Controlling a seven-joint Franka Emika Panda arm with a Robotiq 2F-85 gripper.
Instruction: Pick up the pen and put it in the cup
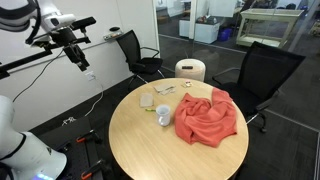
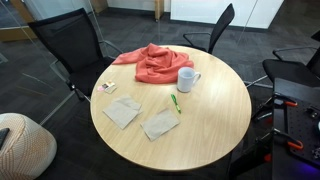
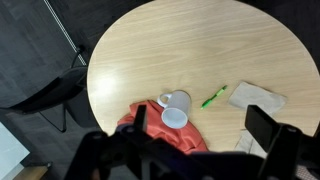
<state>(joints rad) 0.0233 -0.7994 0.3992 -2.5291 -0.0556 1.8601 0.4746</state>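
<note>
The green pen [image 2: 175,102] lies flat on the round wooden table [image 2: 210,130], between the white mug and two napkins; it also shows in the wrist view [image 3: 214,97]. The small white mug [image 2: 186,79] stands beside the coral-red cloth [image 2: 155,62], handle away from the cloth in the wrist view [image 3: 175,108]. In an exterior view the mug [image 1: 163,115] sits left of the cloth [image 1: 207,117]. My gripper [image 1: 78,57] hangs high up, off to the side of the table, far from pen and mug. In the wrist view its fingers [image 3: 201,118] are wide apart and empty.
Two tan napkins [image 2: 122,112] [image 2: 160,123] and a small card [image 2: 107,87] lie near the pen. A big white cylinder with a tan top [image 1: 190,70] stands behind the table. Black office chairs [image 1: 262,70] [image 2: 68,45] surround the table.
</note>
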